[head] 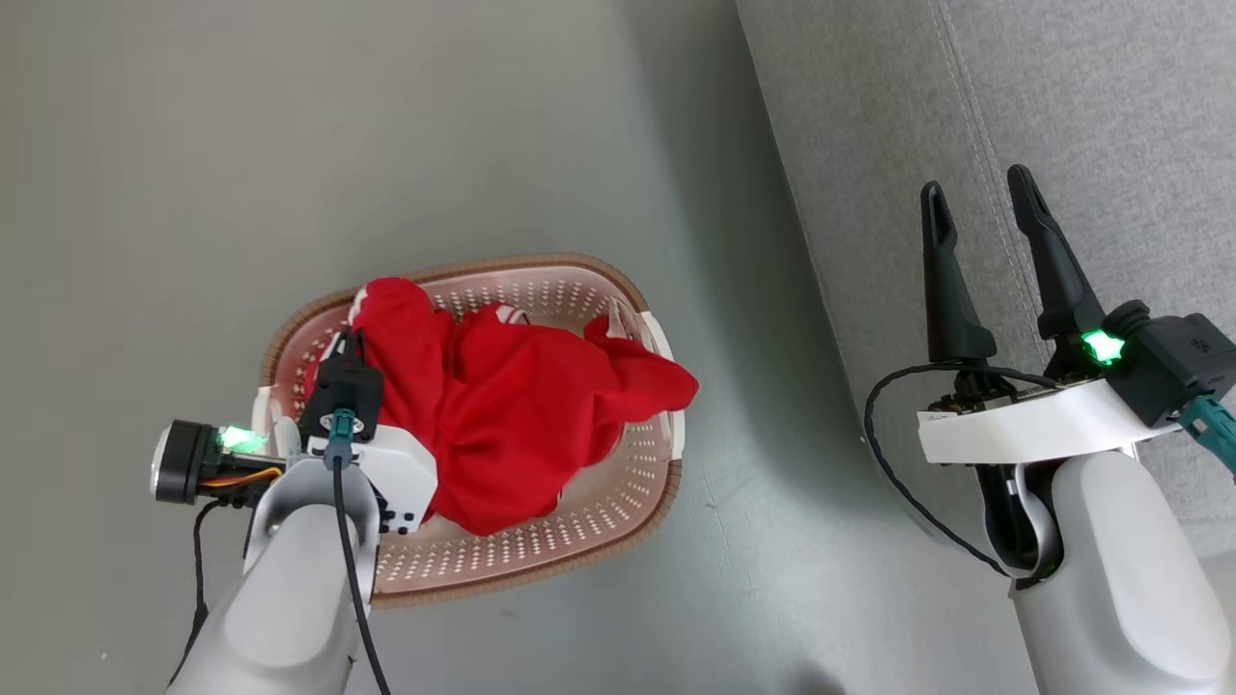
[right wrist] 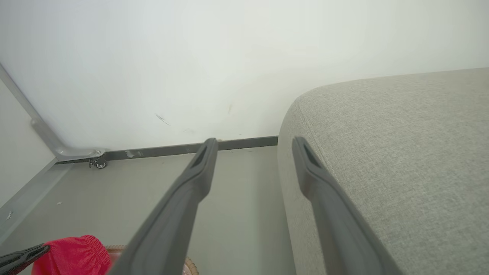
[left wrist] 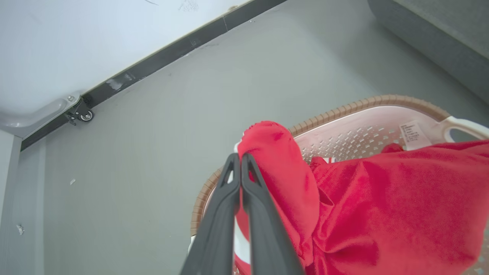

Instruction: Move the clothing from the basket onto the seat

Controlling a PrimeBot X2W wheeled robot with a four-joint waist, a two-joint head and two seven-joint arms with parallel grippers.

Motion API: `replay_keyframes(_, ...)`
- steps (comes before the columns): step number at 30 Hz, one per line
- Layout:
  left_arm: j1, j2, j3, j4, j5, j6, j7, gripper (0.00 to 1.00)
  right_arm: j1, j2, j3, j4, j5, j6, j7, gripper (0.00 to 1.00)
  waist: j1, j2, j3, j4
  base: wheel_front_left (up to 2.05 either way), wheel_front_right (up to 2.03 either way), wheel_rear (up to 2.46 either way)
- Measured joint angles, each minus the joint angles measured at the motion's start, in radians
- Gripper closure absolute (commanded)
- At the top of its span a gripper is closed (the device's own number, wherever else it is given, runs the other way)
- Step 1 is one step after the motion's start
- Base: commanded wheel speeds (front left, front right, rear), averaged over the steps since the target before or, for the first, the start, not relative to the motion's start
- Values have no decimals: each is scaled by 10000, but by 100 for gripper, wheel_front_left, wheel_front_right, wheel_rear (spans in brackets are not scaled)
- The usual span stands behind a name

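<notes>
Staged living-room corner, grey sofa (head: 1062, 97), laundry basket (head: 541, 263), bare floor (head: 290, 145), white partition (right wrist: 229, 57) with castor (right wrist: 101, 164)

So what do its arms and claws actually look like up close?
The left forearm and right forearm are smooth pale grey shells. The right gripper has two long, dark, tapering fingers above a white wrist plate; the left gripper has a matching pair. A green light glows at each wrist, and a thin black cable loops beside a teal plug.

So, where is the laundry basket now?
In the head view the laundry basket stands on the grey floor, left of the sofa, with the left claw over its left end.
</notes>
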Motion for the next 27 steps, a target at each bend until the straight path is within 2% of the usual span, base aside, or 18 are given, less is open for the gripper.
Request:
replay_keyframes(14,492,-105,29,-1716,-211,-19,-8,100,23,-184,-282,261,-314,0,0,0,0,0,-1002,506,0,0,0)
replay_keyframes(20,597,-286,-46,-2769,-512,-516,-10,100,55,-238,-311,278,-523,0,0,0,0,0,-1502,702,0,0,0)
replay_keyframes(27,861,-297,-38,-3781,-702,-663,-10,100,251,-343,-286,322,-617,0,0,0,-1,0,-2101,904,0,0,0)
